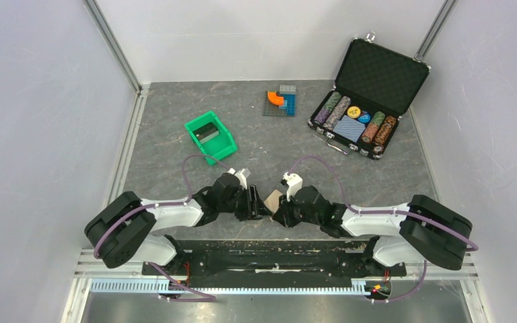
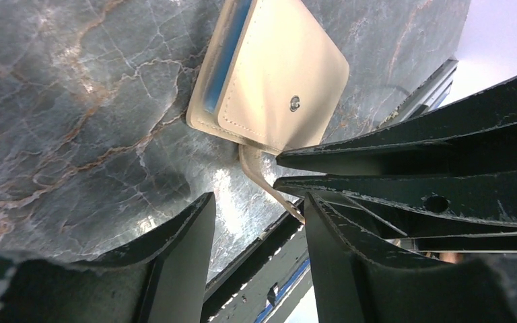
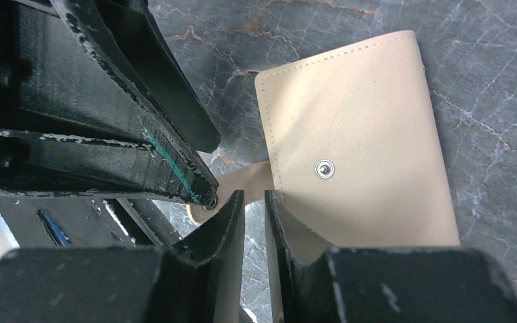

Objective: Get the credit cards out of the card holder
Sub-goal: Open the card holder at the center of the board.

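The card holder (image 1: 273, 199) lies folded shut on the marble table between my two grippers. In the left wrist view the card holder (image 2: 279, 70) shows a tan cover, a metal snap (image 2: 295, 103) and a blue inner edge. Its strap tab (image 2: 261, 176) hangs loose toward the table's near edge. No credit cards show; they are hidden. My left gripper (image 2: 259, 198) is open with the strap between its fingertips. My right gripper (image 3: 254, 195) has a narrow gap, its tips at the strap tab (image 3: 246, 176) and the holder's corner (image 3: 363, 134). Nothing sits between its fingers.
A green bin (image 1: 211, 136) stands at the back left. An open black chip case (image 1: 370, 101) sits at the back right, and small coloured blocks (image 1: 281, 101) lie in the back middle. The table's near edge rail (image 1: 276, 249) runs close to the grippers.
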Robot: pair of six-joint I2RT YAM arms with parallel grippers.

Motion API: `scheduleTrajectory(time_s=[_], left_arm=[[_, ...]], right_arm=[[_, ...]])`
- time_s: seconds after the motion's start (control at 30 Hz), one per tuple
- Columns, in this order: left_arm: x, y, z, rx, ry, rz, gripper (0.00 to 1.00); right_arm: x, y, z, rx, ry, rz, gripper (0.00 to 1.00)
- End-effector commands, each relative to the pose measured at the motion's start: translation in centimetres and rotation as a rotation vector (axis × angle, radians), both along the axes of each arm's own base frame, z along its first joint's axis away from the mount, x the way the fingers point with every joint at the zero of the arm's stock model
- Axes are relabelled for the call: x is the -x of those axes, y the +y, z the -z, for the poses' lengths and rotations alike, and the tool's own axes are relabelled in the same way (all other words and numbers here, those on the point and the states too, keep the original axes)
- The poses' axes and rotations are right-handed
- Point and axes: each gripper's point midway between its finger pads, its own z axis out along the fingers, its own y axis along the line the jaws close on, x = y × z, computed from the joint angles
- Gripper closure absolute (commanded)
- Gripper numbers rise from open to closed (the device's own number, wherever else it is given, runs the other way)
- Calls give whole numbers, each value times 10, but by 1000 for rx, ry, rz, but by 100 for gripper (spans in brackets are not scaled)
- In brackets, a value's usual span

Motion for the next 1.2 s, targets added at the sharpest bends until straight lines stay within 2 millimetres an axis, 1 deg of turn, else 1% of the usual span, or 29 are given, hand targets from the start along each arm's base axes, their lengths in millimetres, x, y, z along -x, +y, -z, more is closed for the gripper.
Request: scheduleTrajectory(time_s=[0.0,0.23,0.27,0.4,0.5,0.57,0.67,0.7,0.83,0.9,1.07,1.17], left_arm=[[1,-13,-11,66,3,10,43],[4,-15,-8,58,13,17,43],[4,-16,-7,58,14,19,45],[6,-17,-5,54,30,23,55],[8,-17,-1,43,41,26,65],[9,-16,1,39,45,27,77],[9,-15,1,33,41,26,95],[9,-14,0,30,36,27,97],[7,-12,-3,14,15,26,98],[5,-11,-4,8,3,26,98],[5,-11,-6,10,-8,28,98],[5,-11,-7,10,-10,28,98]], right_arm=[[-4,3,-6,-33,-24,20,81],[-1,5,-7,-52,-14,15,82],[1,5,-7,-57,-6,5,82],[0,3,-7,-53,-14,11,82],[-1,1,-7,-38,-29,6,82],[-6,-2,-7,-2,-58,8,82],[-16,-8,-18,45,-124,22,79],[-20,-10,-23,60,-147,23,78],[-34,-19,-50,110,-259,28,71],[-40,-25,-56,151,-307,26,65],[-48,-33,-61,226,-359,-10,42],[-49,-33,-60,243,-374,-35,34]])
